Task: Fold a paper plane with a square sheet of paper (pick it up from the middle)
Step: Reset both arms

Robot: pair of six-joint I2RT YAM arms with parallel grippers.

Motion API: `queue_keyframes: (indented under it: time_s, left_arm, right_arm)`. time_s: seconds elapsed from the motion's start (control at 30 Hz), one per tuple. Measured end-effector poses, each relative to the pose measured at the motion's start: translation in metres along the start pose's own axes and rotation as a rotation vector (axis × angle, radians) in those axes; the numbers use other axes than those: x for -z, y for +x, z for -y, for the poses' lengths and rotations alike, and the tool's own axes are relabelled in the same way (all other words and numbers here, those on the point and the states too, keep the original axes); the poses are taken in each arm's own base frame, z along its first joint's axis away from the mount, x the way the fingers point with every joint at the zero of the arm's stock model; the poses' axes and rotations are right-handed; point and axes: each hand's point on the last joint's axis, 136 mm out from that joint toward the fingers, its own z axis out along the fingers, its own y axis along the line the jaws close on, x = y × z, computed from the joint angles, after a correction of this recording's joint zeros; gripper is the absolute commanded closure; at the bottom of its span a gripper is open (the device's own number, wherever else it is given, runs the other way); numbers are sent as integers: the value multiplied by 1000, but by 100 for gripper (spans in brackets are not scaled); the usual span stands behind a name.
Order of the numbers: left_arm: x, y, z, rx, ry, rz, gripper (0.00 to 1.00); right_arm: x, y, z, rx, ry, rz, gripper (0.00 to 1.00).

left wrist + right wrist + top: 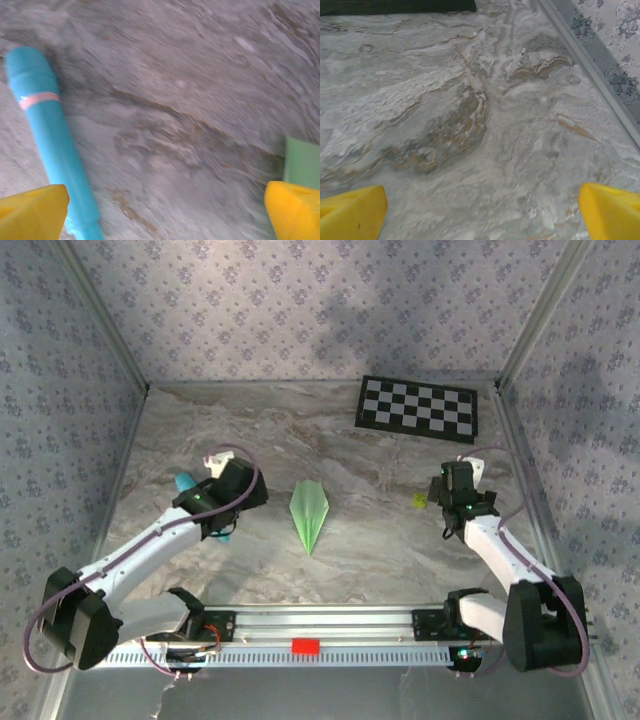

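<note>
seen from above, flat on the marbled table (380, 550) at its middle: the paper plane (309, 513), pale mint green, a slim dart with a centre crease, long taper pointing toward the arm bases, touched by neither arm. to its left, near but apart, the left gripper (208, 508) raised over the table, released, yellow fingertips (31, 210) spread wide in the left wrist view with nothing clasped between them. just beside that fingertip, a small cyan-blue stick (52, 145) with a pale pink band near its rounded far end, lying slantwise on the marble; not touching the fingertip. at the right edge of the same view, a bit of green paper just beyond the other fingertip. to the plane's right, well apart from it, the right gripper (448, 504), likewise released, fingertips wide apart over bare marble in the right wrist view, holding nothing. at the far right of the table, near the back wall, a black-and-white checkerboard (417, 407), lying flat.
</note>
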Motion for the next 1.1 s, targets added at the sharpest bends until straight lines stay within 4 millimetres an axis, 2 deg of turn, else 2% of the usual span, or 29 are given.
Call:
queue_keyframes:
  time_s: [0.1,0.27,0.37,0.53,0.63,0.87,0.97,1.1]
  left_arm:
    - [-12,-16,-29,36,-61,27,0]
    - [-32,-41,-74,72,-153,98,0]
    - [-46,-44,-95,52,-198,118,0]
    - [-72,-40,-117,-10,-245,115,0]
    - [-86,-39,-119,-61,-236,119,0]
    - [-113,-40,-115,-101,-145,204,0]
    - [-122,-37,-114,-117,-108,221,0]
    - [-130,-46,-107,-127,-34,283,0]
  right_arm:
    - [-14,1,-3,21,-17,33,0]
    - [-32,0,-22,73,-110,84,0]
    - [-40,-5,-32,98,-166,112,0]
    - [-38,-25,-49,119,-275,226,1]
    - [-39,-29,-57,124,-331,274,1]
    - [-53,-6,-68,151,-399,254,1]
    - [-55,-9,-63,135,-387,257,0]
    - [-54,-14,-62,127,-375,273,0]
